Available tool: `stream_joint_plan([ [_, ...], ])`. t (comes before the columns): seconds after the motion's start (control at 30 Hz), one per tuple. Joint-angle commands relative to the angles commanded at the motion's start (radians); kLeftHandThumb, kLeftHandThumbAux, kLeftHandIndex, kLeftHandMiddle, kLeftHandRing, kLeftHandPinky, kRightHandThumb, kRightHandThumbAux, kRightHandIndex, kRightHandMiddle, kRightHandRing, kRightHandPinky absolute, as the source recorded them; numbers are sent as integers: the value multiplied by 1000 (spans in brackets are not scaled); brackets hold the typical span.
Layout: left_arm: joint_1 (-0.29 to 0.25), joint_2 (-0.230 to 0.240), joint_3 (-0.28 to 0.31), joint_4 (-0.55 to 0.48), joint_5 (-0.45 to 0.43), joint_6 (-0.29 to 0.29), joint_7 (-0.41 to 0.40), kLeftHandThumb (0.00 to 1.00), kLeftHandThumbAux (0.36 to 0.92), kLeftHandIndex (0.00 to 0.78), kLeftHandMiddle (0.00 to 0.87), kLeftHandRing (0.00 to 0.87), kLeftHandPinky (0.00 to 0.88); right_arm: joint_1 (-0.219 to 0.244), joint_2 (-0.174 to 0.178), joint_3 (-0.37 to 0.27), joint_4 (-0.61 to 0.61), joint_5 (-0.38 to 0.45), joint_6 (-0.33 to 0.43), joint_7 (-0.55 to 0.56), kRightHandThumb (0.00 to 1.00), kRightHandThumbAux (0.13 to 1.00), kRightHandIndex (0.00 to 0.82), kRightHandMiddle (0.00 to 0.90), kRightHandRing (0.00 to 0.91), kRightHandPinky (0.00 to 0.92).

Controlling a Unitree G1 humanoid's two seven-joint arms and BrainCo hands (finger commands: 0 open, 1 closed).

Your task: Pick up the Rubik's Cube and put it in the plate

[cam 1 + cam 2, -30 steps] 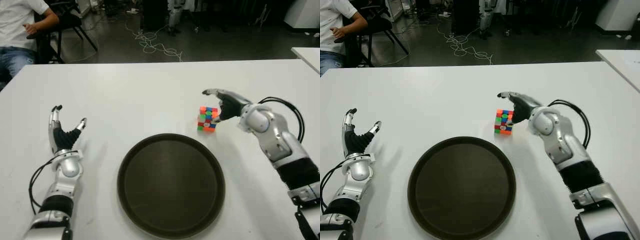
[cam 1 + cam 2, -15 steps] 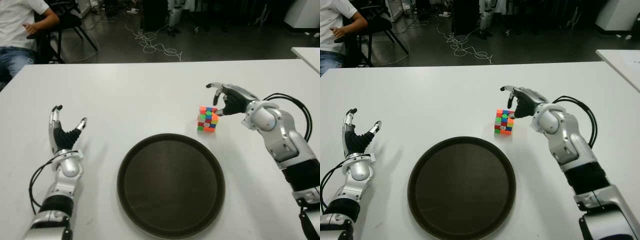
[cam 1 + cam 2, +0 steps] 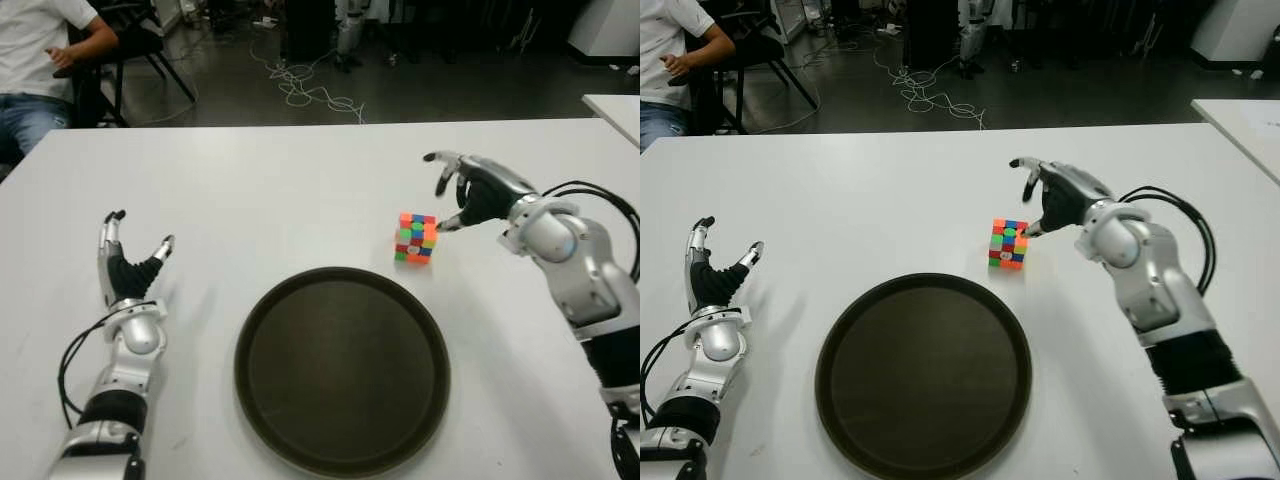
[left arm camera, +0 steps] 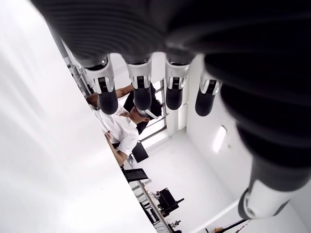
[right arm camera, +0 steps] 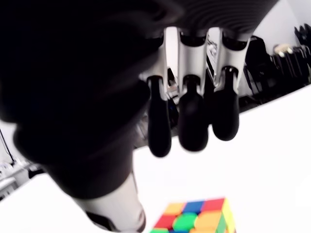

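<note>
The Rubik's Cube (image 3: 416, 238) stands on the white table just beyond the far right rim of the dark round plate (image 3: 342, 368), which holds nothing. My right hand (image 3: 462, 195) is a little to the right of the cube and slightly above it, fingers spread and holding nothing; its thumb tip comes close to the cube's upper right edge. In the right wrist view the cube (image 5: 197, 220) shows below the relaxed fingers (image 5: 193, 124). My left hand (image 3: 127, 262) shows at the left of the plate, fingers (image 4: 141, 87) spread.
A person in a white shirt (image 3: 45, 40) sits on a chair beyond the table's far left corner. Cables (image 3: 305, 88) lie on the dark floor behind the table. Another white table's corner (image 3: 615, 110) shows at the far right.
My right hand has drawn back from the cube, moving right and upward. The cube, plate and left hand have not moved.
</note>
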Motion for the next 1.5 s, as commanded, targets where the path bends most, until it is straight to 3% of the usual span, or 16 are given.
stream_joint_plan([
  [0.2,-2,-2,0,3,0,1,3,0,678,8,14,1,23,-4,1,-8,-1,11,-2,3,8,961,0,407,548,540],
  [0.3,-2,-1,-1,4,1,-1,2,0,681,10,18,4,26,-15,10,2,16,2,7,1,2,944,0,365,462,490],
  [0.37,-2,-1,-1,4,1,-2,2,0,681,12,18,3,25,-21,15,10,30,-3,9,-2,1,926,0,313,331,393],
  [0.5,-1,-3,2,3,-4,-7,1,0,677,15,14,0,18,-41,21,33,70,-22,13,-1,0,864,0,295,198,232],
  [0.73,0,-6,5,2,-12,-2,-4,0,663,10,20,7,31,-47,28,41,74,-17,30,8,0,834,0,301,205,228],
  [0.83,1,-5,6,-2,-13,0,-8,0,664,13,30,16,36,-55,32,48,80,-18,42,15,0,821,0,255,178,163],
  [1.0,2,-6,7,-3,-15,1,-10,0,671,14,34,21,40,-61,35,53,85,-11,47,22,0,805,0,219,174,143],
  [1.17,0,-8,11,0,-24,-2,-13,0,683,19,60,65,124,-64,38,55,91,-3,39,22,0,826,0,203,163,132],
  [1.5,-2,-5,8,7,-21,-2,-7,0,693,13,21,16,50,-71,44,63,102,-17,49,13,0,831,0,288,208,97],
])
